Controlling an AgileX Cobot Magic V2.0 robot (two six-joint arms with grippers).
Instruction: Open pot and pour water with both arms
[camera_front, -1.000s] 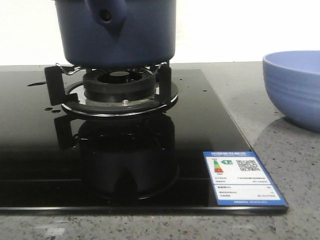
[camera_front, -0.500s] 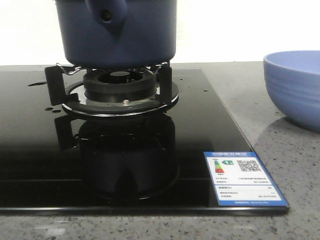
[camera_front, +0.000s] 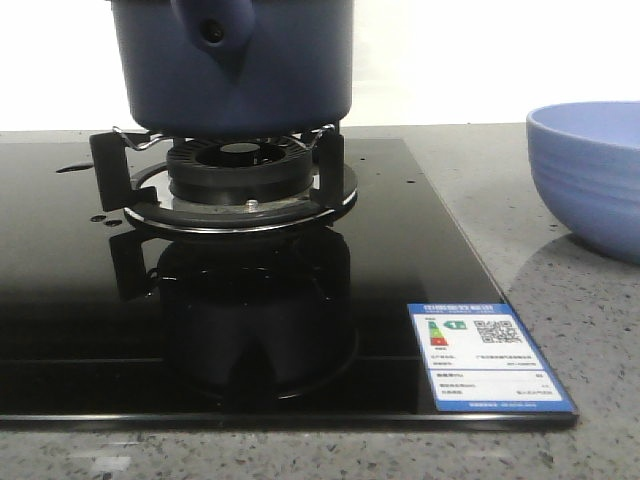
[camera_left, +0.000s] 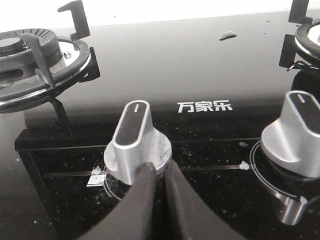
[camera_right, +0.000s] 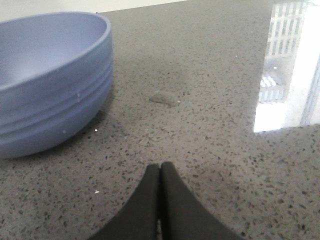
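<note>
Pot (camera_front: 232, 65) sits on the burner stand (camera_front: 240, 180) of the black hob (camera_front: 80, 300), lid out of view. Left gripper (camera_left: 159, 170) nearly closed, empty, just in front of a silver knob (camera_left: 135, 137); right gripper (camera_right: 160, 172) closed, empty, near the bowl (camera_right: 50, 75). Recommend lifting both clear before approaching the lid squarely. Hob glass reads 万家乐; energy label (camera_front: 488, 358) text illegible.

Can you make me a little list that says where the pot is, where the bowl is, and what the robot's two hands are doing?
pot: dark blue, sitting on the burner of the black stove
bowl: light blue, on the grey counter, right of the stove
left gripper: fingers nearly together, empty, close to a silver knob
right gripper: shut, empty, low over the counter beside the bowl
pot touched yet: no
</note>
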